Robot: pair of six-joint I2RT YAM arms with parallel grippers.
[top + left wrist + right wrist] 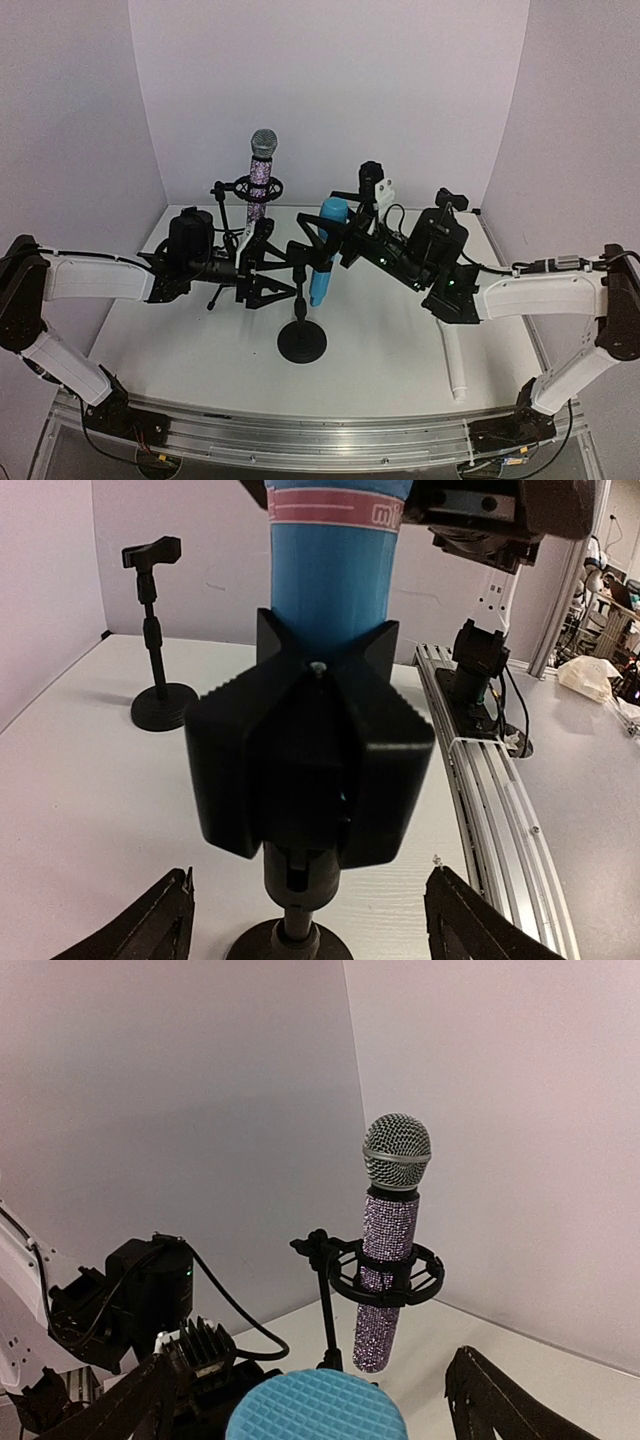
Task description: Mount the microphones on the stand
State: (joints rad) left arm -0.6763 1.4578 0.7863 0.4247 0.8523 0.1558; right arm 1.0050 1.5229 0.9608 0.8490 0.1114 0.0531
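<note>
The light blue microphone stands upright in the black clip of the centre stand. It also shows in the left wrist view, and its head in the right wrist view. My left gripper is open, with its fingers wide either side of the stand's post below the clip. My right gripper is open, its fingers apart around the blue microphone's head. The glittery purple-silver microphone sits upright in a ring mount. The white microphone lies on the table at the right.
A third stand with a bare clip is at the back, right of centre; it also shows in the left wrist view. Both arms meet over the table's middle. The aluminium rail runs along the near edge.
</note>
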